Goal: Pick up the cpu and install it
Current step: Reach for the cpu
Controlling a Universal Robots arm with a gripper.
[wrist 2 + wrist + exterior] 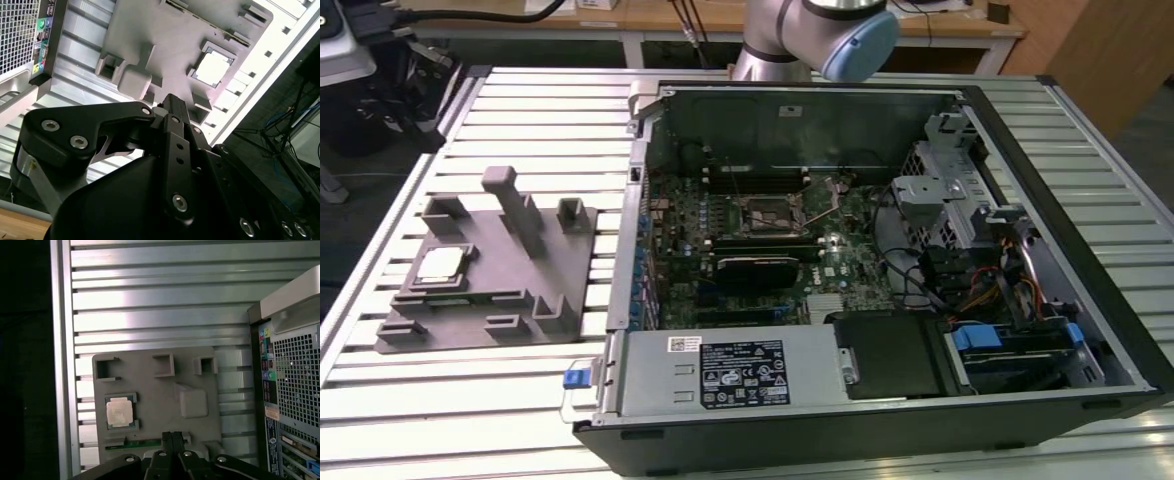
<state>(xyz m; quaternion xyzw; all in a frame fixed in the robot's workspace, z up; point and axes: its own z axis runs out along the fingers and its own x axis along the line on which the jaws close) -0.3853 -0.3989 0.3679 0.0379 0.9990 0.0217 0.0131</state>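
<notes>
One cpu (440, 265) on tray (478, 325), slatted table (534, 110).

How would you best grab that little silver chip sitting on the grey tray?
By two opposite edges of the cpu, coming straight down from above. It lies flat, metal top up, in a recess of the grey tray; raised blocks frame its corners, so mid-edge looks freest.

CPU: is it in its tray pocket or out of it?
In. The cpu lies flat in its pocket on the grey tray, outside the computer case; the end effector is apart from it.
</notes>
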